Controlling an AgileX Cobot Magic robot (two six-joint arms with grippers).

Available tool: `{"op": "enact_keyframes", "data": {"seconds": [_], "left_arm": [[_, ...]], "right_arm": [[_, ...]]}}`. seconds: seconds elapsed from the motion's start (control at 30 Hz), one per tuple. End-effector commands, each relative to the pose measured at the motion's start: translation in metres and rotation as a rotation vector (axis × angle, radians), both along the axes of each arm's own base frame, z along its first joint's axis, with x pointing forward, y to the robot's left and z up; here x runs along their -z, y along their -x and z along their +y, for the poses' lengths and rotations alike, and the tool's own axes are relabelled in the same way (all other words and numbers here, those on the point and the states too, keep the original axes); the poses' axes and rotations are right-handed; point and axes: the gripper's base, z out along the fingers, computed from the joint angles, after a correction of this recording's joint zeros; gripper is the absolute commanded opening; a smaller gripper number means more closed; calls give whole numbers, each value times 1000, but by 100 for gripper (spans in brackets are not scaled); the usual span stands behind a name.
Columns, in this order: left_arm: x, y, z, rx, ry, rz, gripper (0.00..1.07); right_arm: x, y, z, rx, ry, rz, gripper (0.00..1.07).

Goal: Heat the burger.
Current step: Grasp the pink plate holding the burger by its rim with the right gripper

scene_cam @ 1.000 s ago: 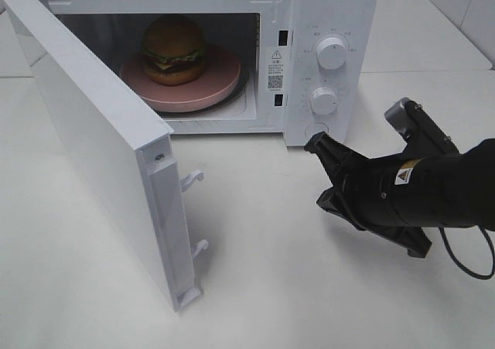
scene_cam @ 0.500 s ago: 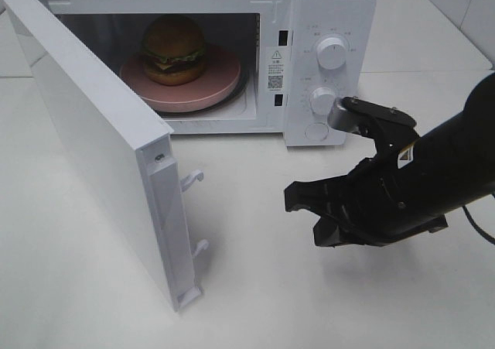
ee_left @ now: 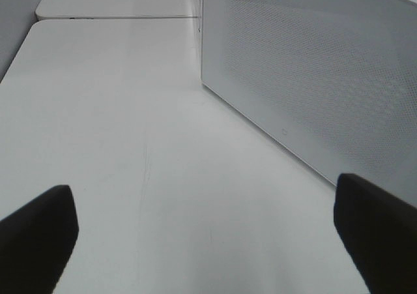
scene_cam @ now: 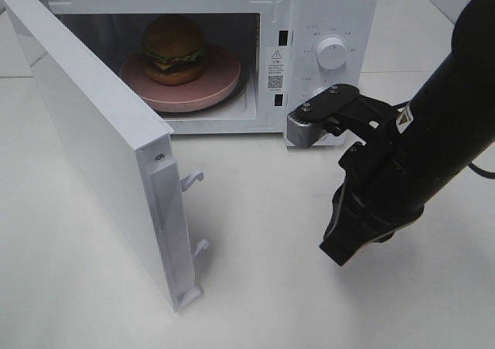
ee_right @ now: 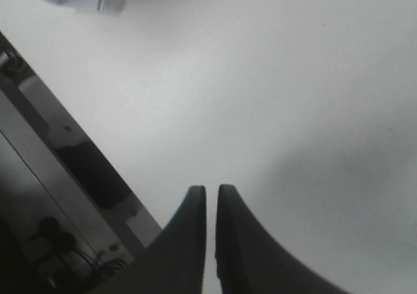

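Inside, burger (scene_cam: 173, 49) on pink plate (scene_cam: 220, 82) in open microwave (scene_cam: 340, 8); left hand (ee_left: 207, 217) spread, right hand (ee_right: 211, 193) nearly pressed together.

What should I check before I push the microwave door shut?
1. The burger sits on the pink plate inside the microwave: ok.
2. The pink plate lies behind the front sill, as far as the high view shows: ok.
3. The door stands wide open and its latch hooks are bare: ok.
4. The right gripper is empty, fingers nearly together, in front of the control panel and out of the doorway: ok.
5. The door's swing path is clear of the right gripper: cannot tell.
6. The left gripper is open, empty and beside the door's outer face: ok. Whether it is near enough to push: cannot tell.
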Motion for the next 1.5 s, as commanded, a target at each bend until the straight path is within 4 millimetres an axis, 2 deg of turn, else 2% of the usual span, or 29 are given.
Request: {"op": "enact_keyframes", "data": {"seconds": [0.03, 0.13, 0.2, 0.23, 0.3, 0.4, 0.43, 0.5, 0.57, 0.6, 0.67, 0.77, 0.9, 0.93, 0.97, 1.0, 1.03, 1.07, 1.1, 1.13, 1.2, 1.3, 1.5], "left_arm": [[0, 3, 0, -4, 7, -25, 100], [0, 3, 0, -4, 7, -25, 100], [0, 3, 0, -4, 7, -25, 100], [0, 3, 0, -4, 7, -25, 100], [0, 3, 0, -4, 7, -25, 100], [0, 3, 0, -4, 7, -25, 100], [0, 3, 0, -4, 7, -25, 100], [0, 3, 0, -4, 7, -25, 100], [0, 3, 0, -4, 7, -25, 100], [0, 3, 0, -4, 7, -25, 100], [0, 3, 0, -4, 7, -25, 100], [0, 3, 0, -4, 7, -25, 100], [0, 3, 0, -4, 7, -25, 100], [0, 3, 0, -4, 7, -25, 100], [0, 3, 0, -4, 7, -25, 100], [0, 3, 0, -4, 7, -25, 100], [0, 3, 0, -4, 7, -25, 100], [0, 3, 0, -4, 7, -25, 100], [0, 3, 0, -4, 7, -25, 100], [0, 3, 0, -4, 7, -25, 100], [0, 3, 0, -4, 7, -25, 100], [0, 3, 0, -4, 7, -25, 100], [0, 3, 0, -4, 7, -25, 100]], "right_arm": [[-13, -5, -3, -214, 65, -61, 8], [-15, -6, -3, -242, 73, -70, 9], [-20, -8, -3, -362, 104, -102, 9], [-20, -8, -3, -362, 104, -102, 9], [-28, -14, -3, -551, 143, -171, 9], [-30, -15, -3, -591, 147, -186, 9], [-33, -17, -2, -696, 161, -225, 9], [-35, -18, -2, -750, 172, -247, 9], [-41, -22, -1, -915, 198, -306, 9], [-41, -22, -1, -915, 198, -306, 9], [-43, -24, -1, -1021, 225, -338, 10], [-44, -24, -1, -1047, 228, -347, 11], [-45, -28, 1, -1093, 236, -403, 22], [-46, -29, 2, -1083, 236, -425, 35], [-46, -29, 2, -1083, 236, -425, 35], [-46, -30, 3, -1072, 234, -435, 43], [-47, -31, 3, -1038, 231, -448, 59], [-47, -31, 3, -1038, 231, -448, 59], [-47, -34, 4, -997, 236, -468, 75], [-47, -34, 4, -997, 236, -468, 75], [-48, -38, 4, -938, 249, -495, 92], [-48, -42, 5, -908, 259, -530, 96], [-50, -48, 7, -917, 281, -594, 95]]}}
